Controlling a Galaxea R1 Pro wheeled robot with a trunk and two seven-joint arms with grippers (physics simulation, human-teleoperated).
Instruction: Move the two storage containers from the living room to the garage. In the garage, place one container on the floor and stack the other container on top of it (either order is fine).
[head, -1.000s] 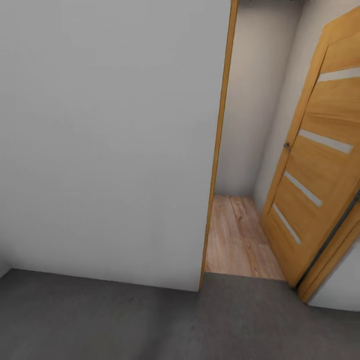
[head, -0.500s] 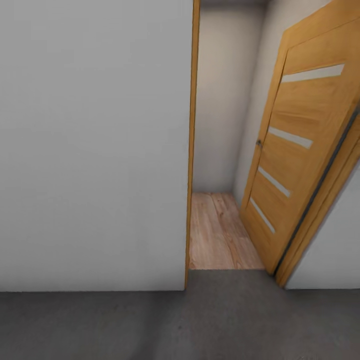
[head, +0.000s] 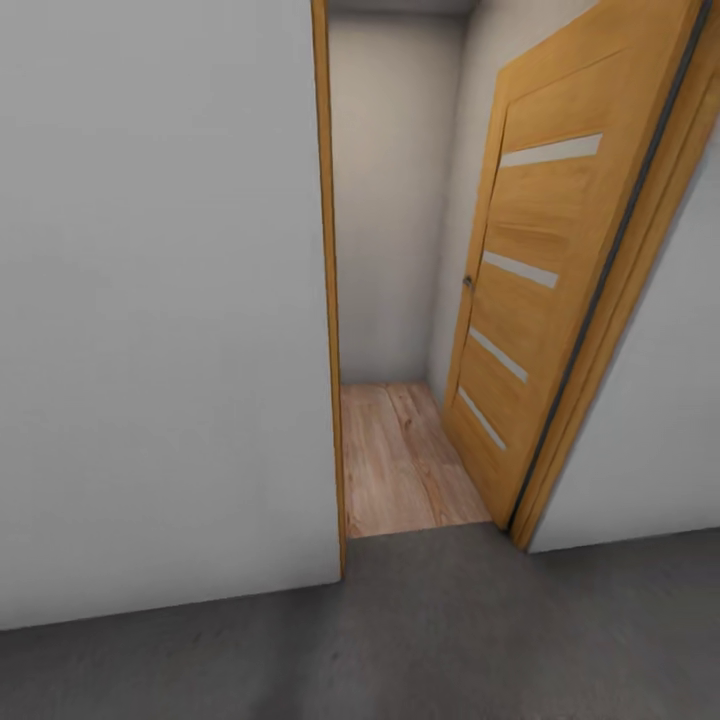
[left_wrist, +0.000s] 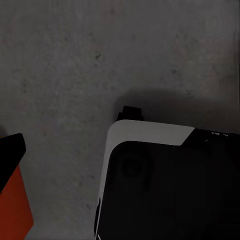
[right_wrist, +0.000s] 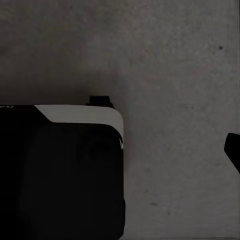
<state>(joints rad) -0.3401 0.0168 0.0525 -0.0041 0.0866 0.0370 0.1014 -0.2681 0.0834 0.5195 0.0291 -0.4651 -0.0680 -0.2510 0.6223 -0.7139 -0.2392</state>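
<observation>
The head view has swung onto the open slatted wooden door (head: 530, 300) across dark grey concrete floor (head: 450, 640), suggesting transit; claw states cannot be told.

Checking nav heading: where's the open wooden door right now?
In the head view the wooden door stands right of centre, swung open beside the grey-white wall, with the light wood plank floor showing through the gap beyond the dark concrete floor.

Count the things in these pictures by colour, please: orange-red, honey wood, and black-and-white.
Orange-red: 1, a container corner
Honey wood: 2, the open door and the door frame post
Black-and-white: 1, the robot base
Total: 4
</observation>
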